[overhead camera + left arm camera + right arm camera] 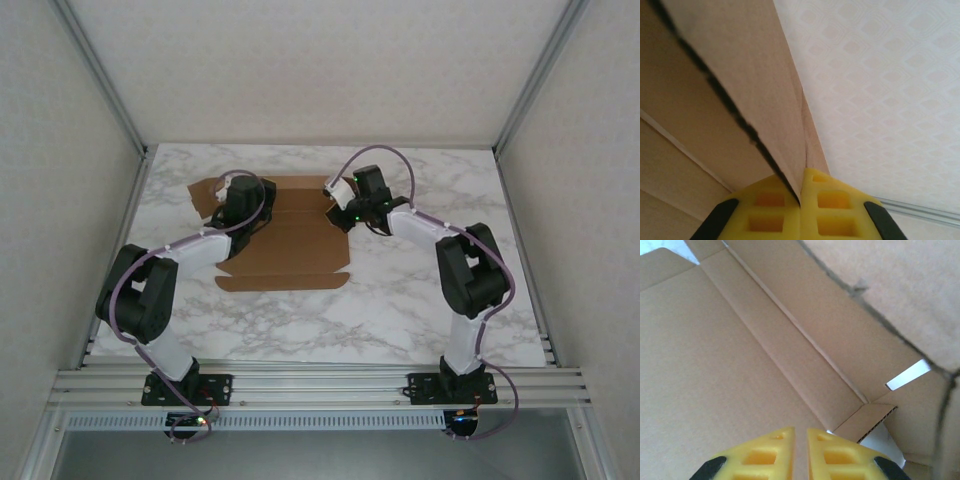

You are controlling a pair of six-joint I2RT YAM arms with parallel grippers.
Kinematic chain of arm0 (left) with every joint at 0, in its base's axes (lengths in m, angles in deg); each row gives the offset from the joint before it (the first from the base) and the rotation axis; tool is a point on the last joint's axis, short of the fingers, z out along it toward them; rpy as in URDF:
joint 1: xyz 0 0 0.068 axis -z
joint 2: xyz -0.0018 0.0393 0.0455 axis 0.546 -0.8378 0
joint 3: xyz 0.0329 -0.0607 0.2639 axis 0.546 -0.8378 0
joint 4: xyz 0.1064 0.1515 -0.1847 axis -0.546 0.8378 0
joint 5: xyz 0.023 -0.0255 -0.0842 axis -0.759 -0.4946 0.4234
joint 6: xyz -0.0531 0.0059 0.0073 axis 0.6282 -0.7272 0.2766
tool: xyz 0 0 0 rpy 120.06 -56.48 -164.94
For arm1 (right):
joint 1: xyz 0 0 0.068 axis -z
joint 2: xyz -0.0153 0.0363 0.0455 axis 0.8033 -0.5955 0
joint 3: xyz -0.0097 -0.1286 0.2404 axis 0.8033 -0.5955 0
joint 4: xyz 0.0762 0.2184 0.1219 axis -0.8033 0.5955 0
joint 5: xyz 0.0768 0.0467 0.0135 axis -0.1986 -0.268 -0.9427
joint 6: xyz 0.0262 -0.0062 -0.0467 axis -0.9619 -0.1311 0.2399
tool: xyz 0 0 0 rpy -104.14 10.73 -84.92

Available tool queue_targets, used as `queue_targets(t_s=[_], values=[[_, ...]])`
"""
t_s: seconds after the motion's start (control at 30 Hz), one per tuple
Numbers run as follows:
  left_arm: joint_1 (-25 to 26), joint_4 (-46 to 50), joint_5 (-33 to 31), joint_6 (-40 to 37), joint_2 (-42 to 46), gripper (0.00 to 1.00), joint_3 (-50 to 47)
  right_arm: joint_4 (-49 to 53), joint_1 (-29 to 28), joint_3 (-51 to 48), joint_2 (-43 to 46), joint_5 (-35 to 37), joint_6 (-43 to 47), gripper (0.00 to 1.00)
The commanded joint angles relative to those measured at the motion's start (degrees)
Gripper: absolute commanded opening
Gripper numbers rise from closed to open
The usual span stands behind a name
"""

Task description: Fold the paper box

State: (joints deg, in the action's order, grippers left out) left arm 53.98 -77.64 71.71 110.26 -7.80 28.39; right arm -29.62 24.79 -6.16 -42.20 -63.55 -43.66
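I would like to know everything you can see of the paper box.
The paper box is plain brown corrugated cardboard, a die-cut sheet with creases, flaps and a slit, lying mostly flat on the marble table. The left gripper has its jaws shut on the raised back wall, near its middle. The right gripper is above the inner panel near the right end, jaws nearly shut and empty.
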Motion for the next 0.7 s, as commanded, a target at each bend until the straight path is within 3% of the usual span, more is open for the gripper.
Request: queue_targets(t_s=[0.0,0.13,0.2,0.3,0.37,0.5,0.67], values=[[-0.08,8.15,-1.32,-3.90,-1.38,0.00,1.07,4.60,0.83,0.29,4.31,-4.98,-0.18,0.14],[0.12,10.16,-2.44,-5.53,-1.80,0.00,2.03,6.23,2.43,0.45,6.66,-13.06,-3.09,0.12],[0.21,10.67,-2.74,-5.82,-1.80,0.00,2.20,2.11,4.58,-0.94,8.93,-18.11,-8.21,0.12],[0.16,10.75,-2.74,-5.83,-1.59,0.00,2.18,-7.55,8.83,-3.89,11.73,-19.13,-17.27,0.10],[0.19,10.68,-2.65,-5.90,-1.41,0.00,2.18,-11.21,11.66,-4.06,12.14,-15.35,-22.03,0.07],[0.17,10.59,-2.06,-5.83,-1.23,0.00,2.44,-5.84,14.29,1.69,8.00,2.34,-22.40,0.04],[0.19,10.41,-0.92,-5.39,-1.05,0.00,2.53,3.59,16.07,12.54,-3.71,4.22,-18.66,0.05]])
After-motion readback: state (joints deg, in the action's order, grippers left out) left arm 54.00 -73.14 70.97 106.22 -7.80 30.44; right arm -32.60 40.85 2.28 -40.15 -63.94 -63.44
